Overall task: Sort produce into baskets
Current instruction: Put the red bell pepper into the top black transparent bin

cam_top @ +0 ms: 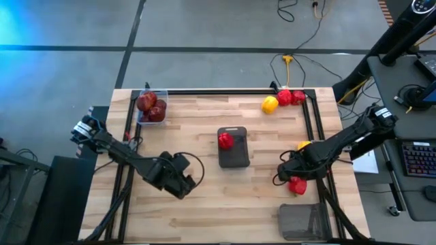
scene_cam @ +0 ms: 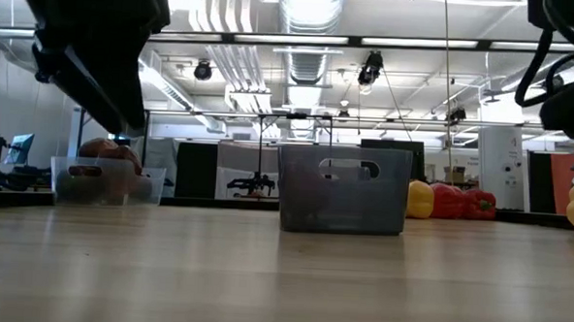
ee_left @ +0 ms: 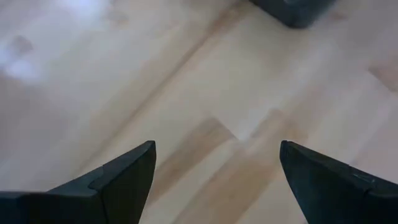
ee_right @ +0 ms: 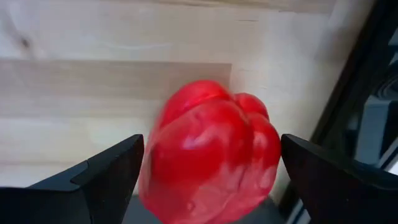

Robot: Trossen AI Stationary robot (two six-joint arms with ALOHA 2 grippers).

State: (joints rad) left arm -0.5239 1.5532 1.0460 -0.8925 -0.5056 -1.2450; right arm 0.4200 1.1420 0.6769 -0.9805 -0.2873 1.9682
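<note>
Table edges: a dark rail frames the wooden table; the clear bin of dark red apples sits in the far left corner, touching the rail.
Centre: a grey mesh bin stands alone mid-table with one red pepper inside and bare wood on all sides.
Near right corner: a second mesh bin sits against the front edge.
Far right: a yellow pepper and two red peppers cluster by the back rail.
Left gripper: hangs over bare wood at front left, fingers spread and carrying nothing.
Right gripper: jaws released wide, straddling a red bell pepper without pinching it, close to the right rail; a yellow pepper lies just behind the arm.
Wrist versus overhead: the right wrist view shows no clear gap between pepper and fingers; from above, the arm partly covers them.
Low view: the centre bin's handle slot shows here too.
</note>
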